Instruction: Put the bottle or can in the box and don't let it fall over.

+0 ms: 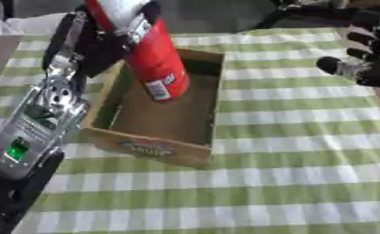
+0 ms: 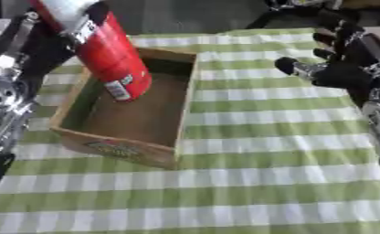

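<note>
The left robot hand [image 1: 105, 39], upper left of the frame, is wrapped round a red can [image 1: 155, 61] held tilted over the wooden box [image 1: 157, 151]. Lowering is under way; next, straighten it and set it down. The right robot hand [image 2: 341, 68] idles open, upper right.

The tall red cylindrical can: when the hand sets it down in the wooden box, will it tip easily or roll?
The tall red cylindrical can looks tall for its narrow base, so it probably tips easily. It hangs tilted over the wooden box in the left hand, so it should be straightened first. On its side, it would likely roll.
</note>
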